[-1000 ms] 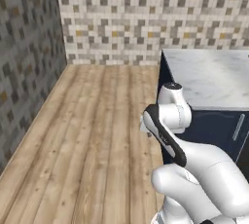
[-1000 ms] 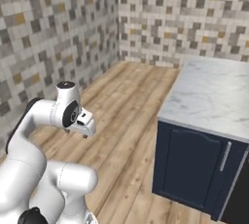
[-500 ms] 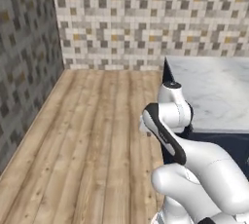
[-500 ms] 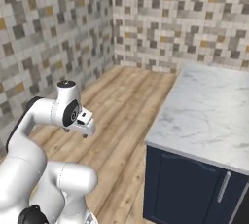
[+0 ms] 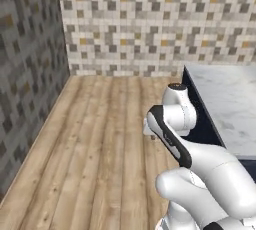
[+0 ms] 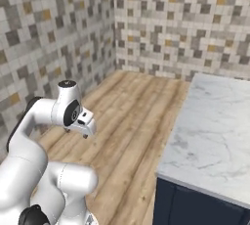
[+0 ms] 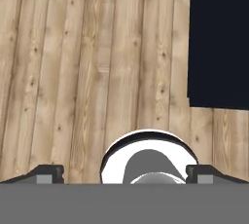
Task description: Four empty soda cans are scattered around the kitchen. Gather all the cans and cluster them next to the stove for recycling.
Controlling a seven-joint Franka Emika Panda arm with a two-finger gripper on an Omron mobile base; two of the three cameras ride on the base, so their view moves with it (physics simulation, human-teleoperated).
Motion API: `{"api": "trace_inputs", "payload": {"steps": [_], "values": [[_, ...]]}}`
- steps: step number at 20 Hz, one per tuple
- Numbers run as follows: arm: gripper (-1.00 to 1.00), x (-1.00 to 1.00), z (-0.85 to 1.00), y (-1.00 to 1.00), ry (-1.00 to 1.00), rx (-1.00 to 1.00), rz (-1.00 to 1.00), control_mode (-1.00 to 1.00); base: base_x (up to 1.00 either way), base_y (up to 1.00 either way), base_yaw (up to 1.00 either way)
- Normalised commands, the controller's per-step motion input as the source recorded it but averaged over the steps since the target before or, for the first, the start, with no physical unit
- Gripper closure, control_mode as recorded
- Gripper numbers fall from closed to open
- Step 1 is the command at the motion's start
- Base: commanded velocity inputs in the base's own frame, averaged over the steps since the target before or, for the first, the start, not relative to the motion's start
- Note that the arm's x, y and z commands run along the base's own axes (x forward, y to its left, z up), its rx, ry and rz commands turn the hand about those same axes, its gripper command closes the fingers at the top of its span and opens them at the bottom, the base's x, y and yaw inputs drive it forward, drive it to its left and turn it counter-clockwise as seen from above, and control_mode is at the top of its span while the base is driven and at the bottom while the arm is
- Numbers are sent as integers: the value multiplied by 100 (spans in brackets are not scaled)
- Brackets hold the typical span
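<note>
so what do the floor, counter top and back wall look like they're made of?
Floor: wood planks, matte, going by the visible grain, knots and long seams. Counter top: white marble or a marble-look slab, with soft grey veining and a smooth surface. Back wall: small square mosaic tiles in beige, grey and tan with pale grout lines; whether ceramic or stone is unclear.

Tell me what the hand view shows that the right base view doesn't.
Hand view alone: a straight-down look at the wood floor under the hand, with its two fingertips spread wide apart, and the navy cabinet as a flat dark block at upper right.
Right base view alone: the marble countertop, the mosaic tile walls meeting at a corner, and the white arm folded, with the hand hanging over the floor.
Shared: the plank floor, the navy cabinet and the hand itself.
</note>
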Motion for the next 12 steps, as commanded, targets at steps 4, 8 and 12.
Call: {"api": "trace_inputs", "payload": {"steps": [4, 8, 12], "values": [[-100, 0, 0, 0, 0, 0, 0, 100, 70, 37, 0], [-100, 0, 0, 0, 0, 0, 0, 100, 75, 24, 0], [-100, 0, 0, 0, 0, 0, 0, 100, 75, 16, 0]]}}
